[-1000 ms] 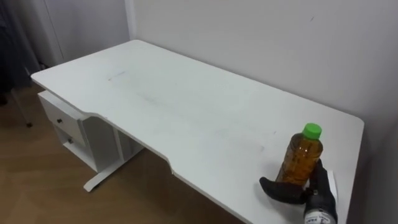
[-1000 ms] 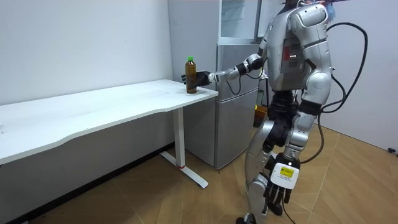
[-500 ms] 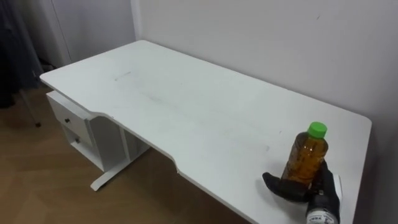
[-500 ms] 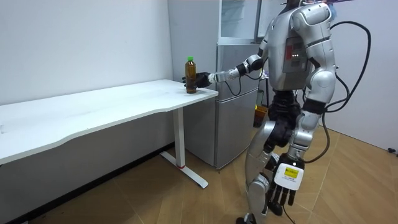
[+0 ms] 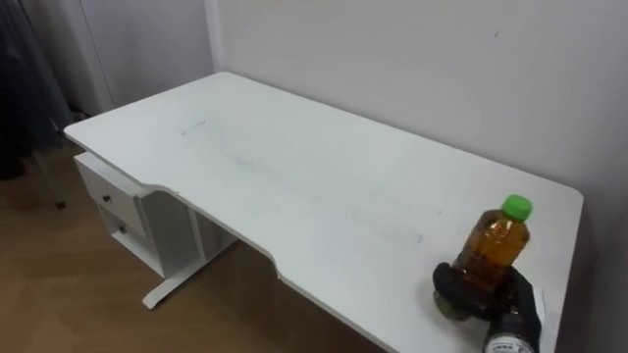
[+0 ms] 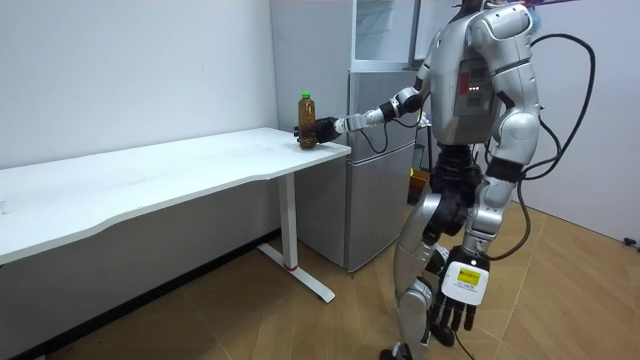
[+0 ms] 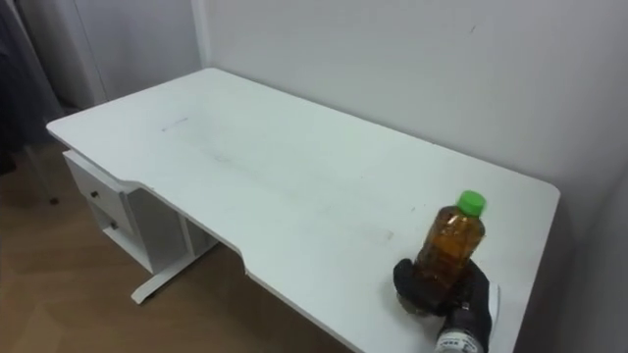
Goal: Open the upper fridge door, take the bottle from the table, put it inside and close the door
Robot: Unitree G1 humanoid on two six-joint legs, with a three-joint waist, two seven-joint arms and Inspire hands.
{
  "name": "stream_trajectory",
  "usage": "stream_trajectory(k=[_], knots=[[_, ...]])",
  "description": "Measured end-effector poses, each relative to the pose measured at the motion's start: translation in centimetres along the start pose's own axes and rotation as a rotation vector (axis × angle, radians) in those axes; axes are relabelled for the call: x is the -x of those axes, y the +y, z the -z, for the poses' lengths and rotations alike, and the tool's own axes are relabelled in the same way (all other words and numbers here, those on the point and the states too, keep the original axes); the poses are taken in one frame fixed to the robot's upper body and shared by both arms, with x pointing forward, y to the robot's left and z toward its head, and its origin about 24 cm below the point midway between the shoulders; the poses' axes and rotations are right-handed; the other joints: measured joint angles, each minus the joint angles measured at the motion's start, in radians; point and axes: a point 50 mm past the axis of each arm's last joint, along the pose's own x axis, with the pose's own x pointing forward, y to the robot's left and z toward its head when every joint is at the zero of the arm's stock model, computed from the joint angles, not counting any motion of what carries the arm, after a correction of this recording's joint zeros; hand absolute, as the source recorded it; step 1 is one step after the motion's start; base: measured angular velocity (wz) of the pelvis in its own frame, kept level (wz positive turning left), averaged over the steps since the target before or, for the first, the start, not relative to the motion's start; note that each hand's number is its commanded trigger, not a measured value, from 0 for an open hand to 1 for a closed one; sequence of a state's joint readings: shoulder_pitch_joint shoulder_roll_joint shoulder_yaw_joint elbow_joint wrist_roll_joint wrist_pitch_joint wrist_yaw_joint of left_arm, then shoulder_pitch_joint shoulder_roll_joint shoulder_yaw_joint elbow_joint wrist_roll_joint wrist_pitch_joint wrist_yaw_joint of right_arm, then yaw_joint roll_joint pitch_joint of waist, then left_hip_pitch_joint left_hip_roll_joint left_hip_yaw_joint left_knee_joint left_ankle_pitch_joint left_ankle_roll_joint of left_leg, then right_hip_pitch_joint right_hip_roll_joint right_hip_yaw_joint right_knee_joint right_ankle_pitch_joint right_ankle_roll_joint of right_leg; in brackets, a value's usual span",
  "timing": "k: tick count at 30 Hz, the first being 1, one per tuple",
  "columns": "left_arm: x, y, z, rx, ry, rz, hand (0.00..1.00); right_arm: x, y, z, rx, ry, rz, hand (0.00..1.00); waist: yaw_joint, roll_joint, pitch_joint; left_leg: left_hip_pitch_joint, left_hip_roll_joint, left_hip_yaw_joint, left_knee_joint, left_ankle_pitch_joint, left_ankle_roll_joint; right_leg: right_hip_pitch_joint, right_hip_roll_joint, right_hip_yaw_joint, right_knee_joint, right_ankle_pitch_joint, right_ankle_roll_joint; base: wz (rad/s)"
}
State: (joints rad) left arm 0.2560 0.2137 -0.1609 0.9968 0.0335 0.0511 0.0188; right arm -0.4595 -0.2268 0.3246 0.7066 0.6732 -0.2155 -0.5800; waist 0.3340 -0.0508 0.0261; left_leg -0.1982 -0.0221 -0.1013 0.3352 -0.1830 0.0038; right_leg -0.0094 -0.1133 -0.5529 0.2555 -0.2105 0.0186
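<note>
The right hand (image 5: pixel 473 297) reaches out over the near corner of the white table (image 5: pixel 294 167) with its dark fingers curled round the lower part of the bottle (image 5: pixel 496 247), thumb on one side and the rest wrapping the other. The bottle is clear plastic, filled with amber liquid up to the shoulder, and closed with a green cap (image 5: pixel 516 206) that stands above the hand. It leans slightly away from upright. Its base rests on the table top. The table stretches away to the left of the hand, and its far end carries a small white drawer unit (image 5: pixel 110 196) underneath, well apart from the hand. In the room view the robot stands upright on the wood floor beside the end of the table, its right arm held out level toward the bottle. A grey fridge (image 6: pixel 378 150) stands just behind that outstretched arm, with an open upper compartment (image 6: pixel 385 30) above the arm's level; its contents cannot be made out. The left hand (image 6: pixel 455 312) hangs low at the robot's side, fingers loose and pointing down, holding nothing.
</note>
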Motion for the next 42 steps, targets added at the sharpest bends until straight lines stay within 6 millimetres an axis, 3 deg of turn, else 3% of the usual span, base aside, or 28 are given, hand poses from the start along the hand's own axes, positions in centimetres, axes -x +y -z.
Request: stream_trajectory(k=[11, 17, 19, 21, 22, 26, 28, 33, 36, 42], knots=[[0.2, 0.0, 0.9, 0.013, 0.019, 0.003, 0.0, 0.2, 0.1, 1.2, 0.0, 0.064, -0.05, 1.0, -0.001, 0.0, -0.0008, 0.034, 0.001, 0.009, -0.013, 0.0, 0.0, 0.029, -0.002, 0.004, -0.002, 0.0, 0.002, -0.01], [0.4, 0.1, 1.4, 0.025, 0.026, 0.006, 0.0, 0.5, 0.8, 1.0, -0.008, 0.069, -0.108, 1.0, -0.007, -0.013, -0.0089, 0.037, 0.001, 0.016, -0.017, 0.001, 0.001, 0.023, -0.004, 0.011, -0.001, 0.0, 0.003, -0.02], [0.5, 0.6, 1.6, 0.061, 0.019, -0.005, 0.0, 1.1, 1.4, 0.4, -0.036, 0.044, -0.175, 1.0, -0.006, -0.025, -0.0155, 0.043, 0.004, 0.03, -0.026, 0.003, 0.001, 0.017, -0.004, 0.026, -0.002, 0.0, 0.003, -0.18], [0.6, 0.9, 1.9, 0.087, 0.024, -0.015, 0.0, 1.5, 1.8, -0.1, -0.048, 0.022, -0.237, 1.0, -0.016, -0.026, -0.0157, 0.058, 0.005, 0.041, -0.027, 0.003, 0.001, 0.028, -0.004, 0.03, -0.005, 0.001, 0.004, -0.08], [0.7, 1.1, 2.2, 0.11, 0.022, -0.025, 0.0, 1.7, 2.2, -0.8, -0.058, 0.002, -0.285, 1.0, -0.04, -0.026, -0.0155, 0.063, 0.005, 0.04, -0.03, 0.003, 0.001, 0.036, -0.003, 0.029, -0.01, 0.002, 0.007, 0.06], [0.8, 1.6, 2.4, 0.141, 0.021, -0.052, 0.0, 2.6, 2.1, -3.5, -0.065, -0.104, -0.395, 1.0, -0.074, -0.028, -0.0148, 0.08, 0.005, 0.048, -0.04, 0.003, 0.001, 0.047, -0.003, 0.036, -0.018, 0.003, 0.008, -0.06], [0.9, 1.8, 2.8, 0.158, 0.028, -0.063, 0.0, 3.1, 2.5, -4.9, -0.072, -0.159, -0.459, 1.0, -0.085, -0.033, -0.0139, 0.114, 0.011, 0.08, -0.062, 0.003, 0.002, 0.058, -0.001, 0.067, -0.018, 0.003, 0.008, -0.35], [1.0, 2.2, 2.9, 0.179, 0.029, -0.097, 0.0, 4.8, 3.0, -7.1, -0.101, -0.244, -0.585, 1.0, -0.132, -0.044, -0.0165, 0.141, 0.017, 0.113, -0.091, 0.003, 0.002, 0.063, 0.003, 0.108, -0.018, 0.004, 0.009, -0.24], [1.0, 2.4, 2.8, 0.187, 0.023, -0.104, 0.0, 5.4, 3.3, -8.4, -0.101, -0.301, -0.642, 1.0, -0.139, -0.044, -0.0174, 0.159, 0.026, 0.142, -0.099, 0.002, 0.002, 0.062, 0.01, 0.138, -0.019, 0.011, 0.007, -0.27], [1.0, 2.7, 3.2, 0.216, 0.032, -0.102, 0.0, 6.3, 2.6, -12.0, -0.091, -0.45, -0.696, 1.0, -0.163, -0.042, -0.0196, 0.18, 0.026, 0.147, -0.101, 0.002, 0.002, 0.071, 0.01, 0.144, -0.02, 0.011, 0.006, -0.06]])
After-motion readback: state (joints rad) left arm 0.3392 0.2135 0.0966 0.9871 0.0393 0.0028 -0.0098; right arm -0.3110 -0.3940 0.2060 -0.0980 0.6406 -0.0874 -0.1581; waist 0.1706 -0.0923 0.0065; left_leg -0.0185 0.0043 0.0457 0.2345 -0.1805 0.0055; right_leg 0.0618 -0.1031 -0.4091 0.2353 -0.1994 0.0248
